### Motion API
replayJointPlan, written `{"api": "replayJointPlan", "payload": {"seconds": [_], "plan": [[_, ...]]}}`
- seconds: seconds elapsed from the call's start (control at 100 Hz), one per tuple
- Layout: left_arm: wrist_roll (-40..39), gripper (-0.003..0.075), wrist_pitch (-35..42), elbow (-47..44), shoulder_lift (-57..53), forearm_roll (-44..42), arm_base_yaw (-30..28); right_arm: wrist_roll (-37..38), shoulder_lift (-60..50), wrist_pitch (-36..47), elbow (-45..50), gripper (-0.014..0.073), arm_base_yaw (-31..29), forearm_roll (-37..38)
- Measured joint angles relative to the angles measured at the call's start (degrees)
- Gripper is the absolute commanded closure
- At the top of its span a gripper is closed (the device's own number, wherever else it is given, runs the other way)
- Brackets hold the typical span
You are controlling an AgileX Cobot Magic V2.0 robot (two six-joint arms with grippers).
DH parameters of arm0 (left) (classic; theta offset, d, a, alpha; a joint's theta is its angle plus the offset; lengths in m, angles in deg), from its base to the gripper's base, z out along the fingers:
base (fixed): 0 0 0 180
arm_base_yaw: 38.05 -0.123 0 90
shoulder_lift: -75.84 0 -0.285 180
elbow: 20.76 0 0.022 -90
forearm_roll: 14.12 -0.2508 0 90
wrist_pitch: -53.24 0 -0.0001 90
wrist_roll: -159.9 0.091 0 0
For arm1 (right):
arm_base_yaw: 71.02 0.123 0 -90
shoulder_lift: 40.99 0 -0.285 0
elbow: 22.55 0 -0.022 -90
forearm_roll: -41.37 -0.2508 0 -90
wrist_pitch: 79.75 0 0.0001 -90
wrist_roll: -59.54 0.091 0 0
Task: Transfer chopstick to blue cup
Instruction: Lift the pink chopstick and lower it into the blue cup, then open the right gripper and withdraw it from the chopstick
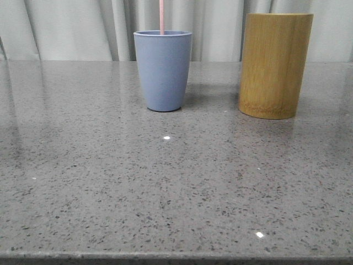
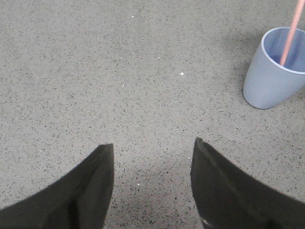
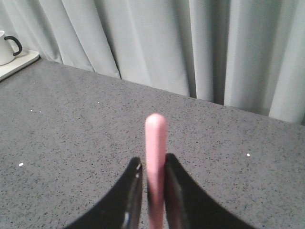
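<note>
The blue cup (image 1: 162, 72) stands upright at the back middle of the grey table. A pink chopstick (image 1: 162, 16) rises straight out of it and leaves the top of the front view. In the left wrist view the cup (image 2: 271, 76) holds the chopstick (image 2: 290, 33), which leans on its inner wall. My left gripper (image 2: 152, 143) is open and empty over bare table, well away from the cup. My right gripper (image 3: 152, 157) is shut on a pink chopstick (image 3: 156, 138), whose rounded end sticks out past the fingertips. Neither gripper shows in the front view.
A taller yellow-brown bamboo cylinder (image 1: 274, 65) stands to the right of the cup. A grey curtain (image 1: 83, 27) hangs behind the table. In the right wrist view a white mug (image 3: 7, 47) sits on a pale tray (image 3: 21, 64) at the table's edge.
</note>
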Motion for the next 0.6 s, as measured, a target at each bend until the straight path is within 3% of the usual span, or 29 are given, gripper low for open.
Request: {"api": "replayJointPlan", "payload": {"seconds": [0.1,0.6], "plan": [[0.0,0.0363,0.0,0.0,0.0,0.0,0.0,0.0,0.0,0.0,0.0,0.0274,0.0,0.0],[0.0,0.0363,0.21,-0.23,-0.12,0.0,0.0,-0.12,-2.25,-2.05,0.0,0.0278,-0.22,0.0]]}}
